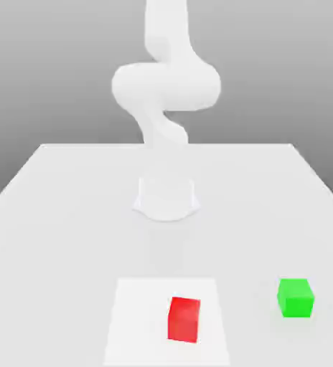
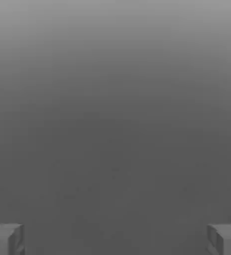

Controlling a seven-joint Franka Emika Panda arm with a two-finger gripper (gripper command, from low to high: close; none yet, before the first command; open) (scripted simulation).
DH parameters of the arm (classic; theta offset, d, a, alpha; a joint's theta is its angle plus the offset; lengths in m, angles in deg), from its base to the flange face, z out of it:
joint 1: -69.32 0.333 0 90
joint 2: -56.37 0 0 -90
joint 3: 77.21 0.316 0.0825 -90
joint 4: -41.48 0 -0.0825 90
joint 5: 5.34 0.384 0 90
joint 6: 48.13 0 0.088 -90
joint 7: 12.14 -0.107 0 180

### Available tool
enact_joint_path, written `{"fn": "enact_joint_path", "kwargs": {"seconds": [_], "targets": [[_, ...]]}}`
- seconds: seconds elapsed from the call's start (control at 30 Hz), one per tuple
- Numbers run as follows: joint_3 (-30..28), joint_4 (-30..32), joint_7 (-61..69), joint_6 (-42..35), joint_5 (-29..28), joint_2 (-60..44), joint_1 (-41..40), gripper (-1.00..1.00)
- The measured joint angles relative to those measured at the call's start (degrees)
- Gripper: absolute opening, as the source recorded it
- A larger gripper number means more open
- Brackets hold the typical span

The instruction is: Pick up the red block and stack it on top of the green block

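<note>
red block (image 1: 184,320) on table (image 1: 54,215), near front edge | green block (image 1: 296,297) apart, toward exterior view's right | gripper (image 2: 115,239) released, holding nothing | risk: off-centre grasp could tilt block, spoiling stack

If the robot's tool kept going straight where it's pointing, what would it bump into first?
Probably nothing nearby. In the hand view the open tool faces plain grey, with no block between or beyond its fingertips, though depth is hard to judge.
</note>
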Motion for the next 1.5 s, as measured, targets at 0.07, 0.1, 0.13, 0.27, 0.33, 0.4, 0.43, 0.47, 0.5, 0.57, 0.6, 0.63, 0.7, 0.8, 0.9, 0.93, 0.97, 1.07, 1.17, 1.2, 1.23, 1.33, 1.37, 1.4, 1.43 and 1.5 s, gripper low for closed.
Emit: {"fn": "enact_joint_path", "kwargs": {"seconds": [0.07,0.1,0.13,0.27,0.33,0.4,0.43,0.47,0.5,0.57,0.6,0.63,0.7,0.8,0.9,0.93,0.97,1.07,1.17,1.2,1.23,1.33,1.37,1.4,1.43,1.5], "targets": [[0.8,1.6,-1.3,2.1,-0.3,-4.4,-0.5,0.00],[1.2,2.3,-2.0,3.1,-0.4,-6.6,-0.8,0.00],[1.6,3.1,-2.7,4.1,-0.6,-8.7,-1.0,0.00],[2.8,6.1,-5.3,8.1,-1.3,-17.0,-1.7,0.00],[3.4,7.5,-6.6,10.1,-1.6,-21.2,-2.0,0.00],[3.8,9.0,-7.9,12.1,-1.9,-25.3,-2.2,0.00],[4.0,9.8,-8.5,13.1,-2.1,-27.4,-2.2,0.00],[4.2,10.5,-9.1,14.1,-2.2,-29.5,-2.2,0.00],[4.3,11.2,-9.7,15.1,-2.3,-31.5,-2.3,0.00],[4.6,12.7,-10.8,17.1,-2.3,-35.7,-2.2,0.00],[4.7,13.5,-11.3,18.1,-2.3,-37.8,-2.1,0.00],[4.7,14.2,-11.8,19.1,-2.2,-39.8,-2.0,0.00],[4.8,15.7,-12.5,21.0,-1.8,-43.9,-1.6,0.00],[4.3,16.2,-13.6,25.3,-2.2,-50.1,-1.2,0.00],[3.0,15.4,-14.7,30.5,-3.7,-56.3,-0.2,0.00],[2.6,15.1,-15.0,31.9,-4.1,-58.0,0.1,-1.00],[2.6,15.1,-15.0,31.9,-4.1,-58.0,0.1,-1.00],[2.6,15.1,-15.1,31.9,-4.1,-58.0,0.1,-1.00],[2.6,15.1,-15.2,32.1,-4.3,-58.3,0.1,-1.00],[3.0,15.3,-14.9,31.0,-3.9,-56.9,-0.2,-1.00],[3.3,15.6,-14.6,29.6,-3.4,-55.2,-0.4,-1.00],[4.1,16.5,-13.3,24.6,-1.7,-49.3,-0.8,-1.00],[4.7,16.6,-13.7,23.4,-1.5,-48.0,-0.3,-1.00],[5.5,16.6,-14.5,22.5,-1.4,-47.1,0.6,-1.00],[6.5,16.6,-15.5,21.8,-1.4,-46.5,1.8,-1.00],[8.5,16.4,-17.7,20.6,-1.4,-45.5,4.9,-1.00]]}}
